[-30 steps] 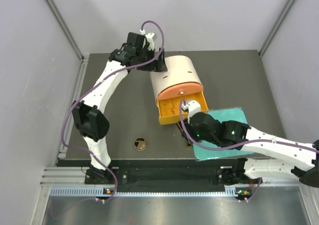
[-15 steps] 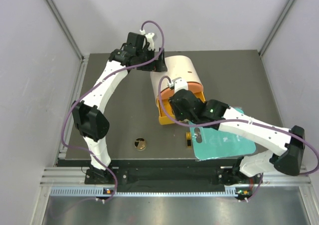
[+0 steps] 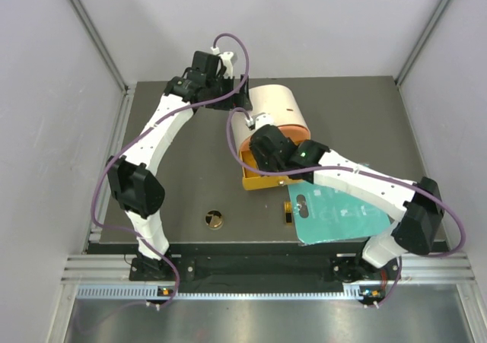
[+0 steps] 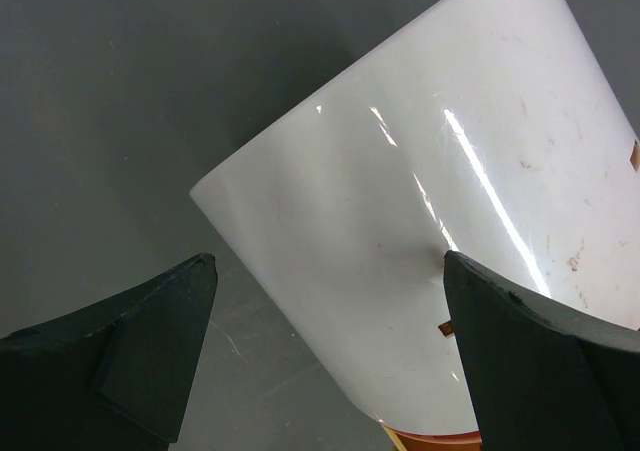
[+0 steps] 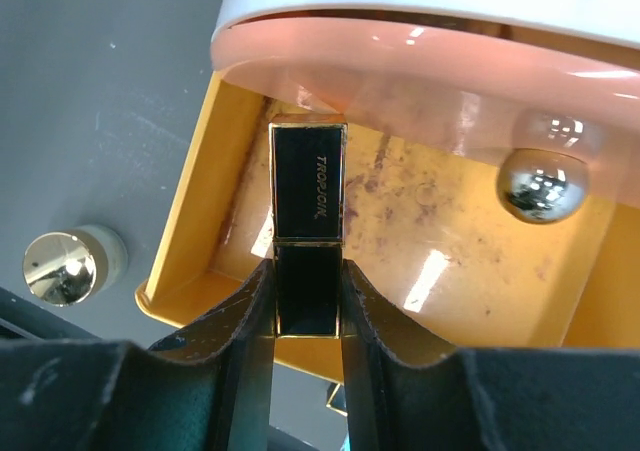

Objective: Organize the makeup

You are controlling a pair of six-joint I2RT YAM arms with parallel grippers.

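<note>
Your right gripper (image 5: 308,276) clamps the black-and-gold lipstick (image 5: 309,186); its long axis points straight ahead into the open orange drawer (image 5: 195,211).

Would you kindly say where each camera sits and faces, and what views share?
Top external: above, behind the bases, looking down on table, left arm, right arm, box.
Left wrist: on that wrist, facing the box's cream shell; left end effector open.
Right wrist: on that wrist, facing the orange drawer; right end effector grips black-and-gold piece.
Shared: box in all; compact in top and right wrist.
</note>
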